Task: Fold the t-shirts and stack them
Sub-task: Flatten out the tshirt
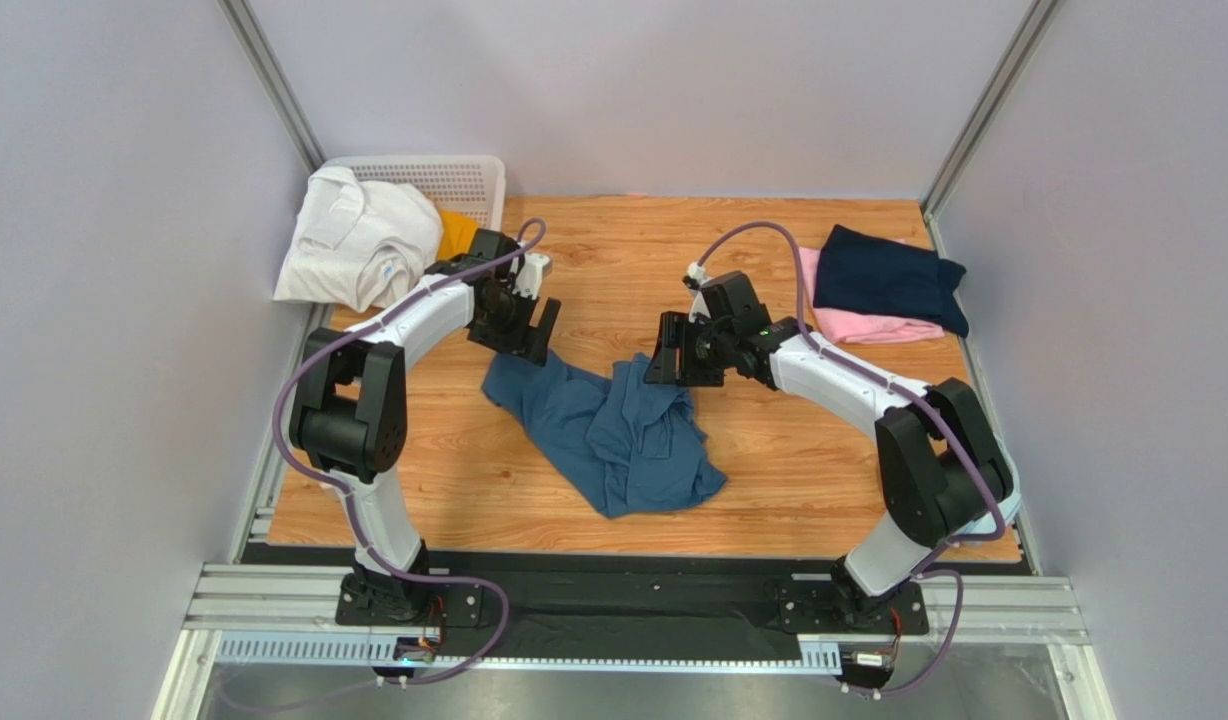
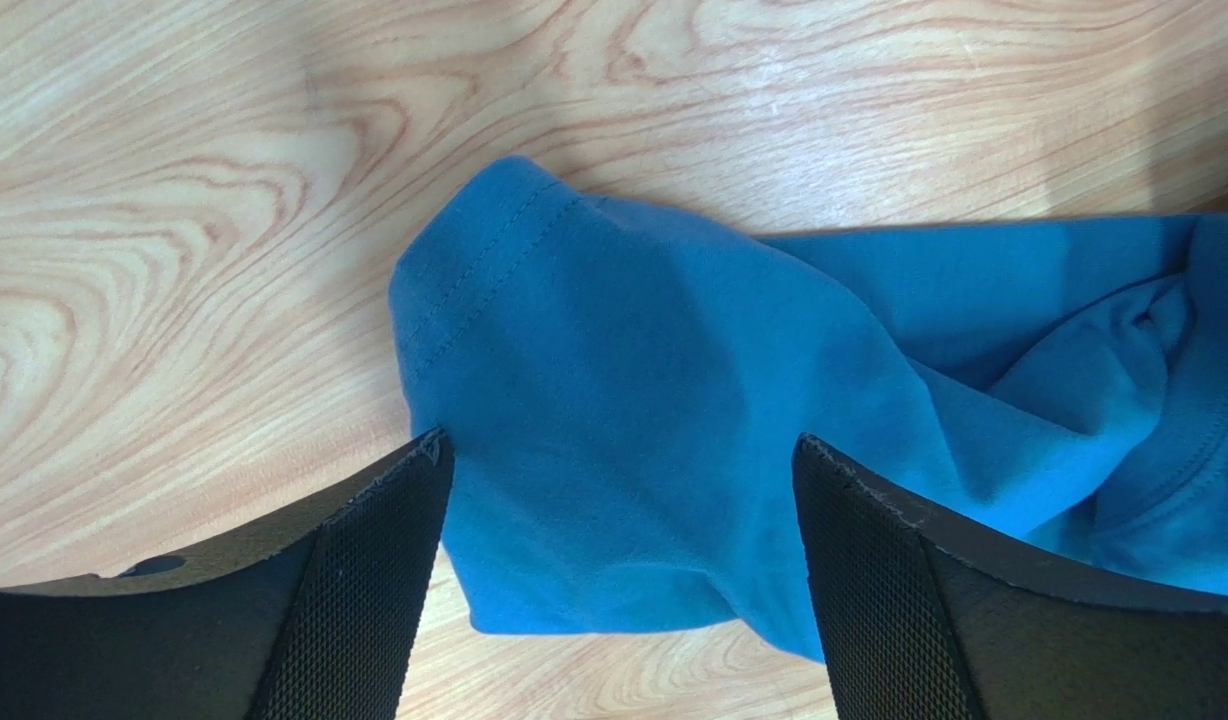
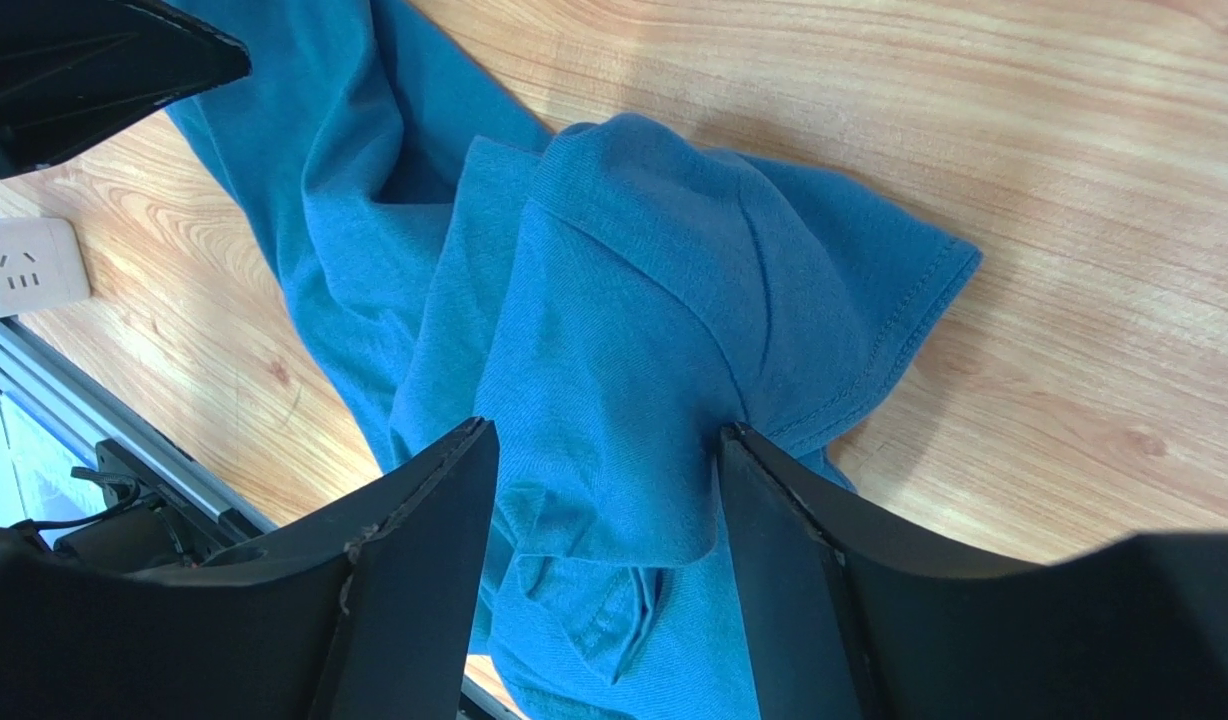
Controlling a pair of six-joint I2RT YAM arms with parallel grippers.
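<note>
The slate-blue t-shirt (image 1: 620,428) lay crumpled in the middle of the table (image 1: 816,480), between the arms; the left tool (image 2: 617,450) stood wide open astride a hemmed edge, gripping nothing; the right tool (image 3: 598,435) was narrower, a bunched fold filling its gap — whether pinched, I could not tell; the navy t-shirt (image 1: 888,278) lay folded on the pink t-shirt (image 1: 861,324) at the far right.

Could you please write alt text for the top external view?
A crumpled blue t-shirt lies on the wooden table, the left gripper at its left end and the right gripper at its upper right. A navy shirt sits folded on a pink shirt at far right; a white garment and an orange garment rest against a basket at far left.
</note>
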